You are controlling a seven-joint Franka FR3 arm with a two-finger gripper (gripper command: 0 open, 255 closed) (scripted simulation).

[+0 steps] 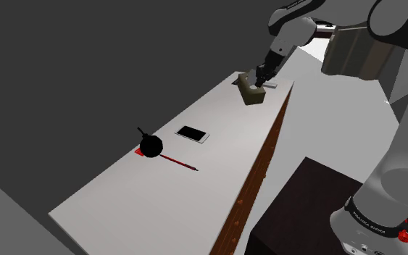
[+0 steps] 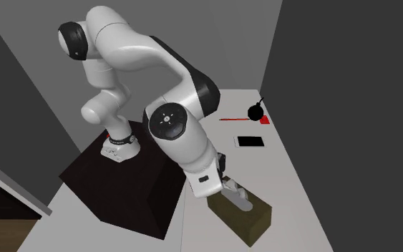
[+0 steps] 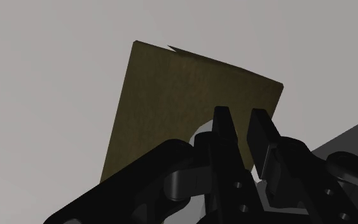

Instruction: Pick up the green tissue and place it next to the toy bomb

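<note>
Shoulder view: an olive-green tissue box is being gripped by the black gripper of the white arm at the far end of a long white table, close to its right edge. In the wrist view, the fingers are being held nearly together, with only a thin gap between them, and appear to be clenched at a pale tuft in the box's top opening. The box is being shown well apart from the black toy bomb, which is being pictured nearer along the table, towards its left side, touching a small red card. A red pen is being shown just beside the bomb on its near side, and a phone to its right. The dark stand is being seen beside the table in the second exterior view.
</note>
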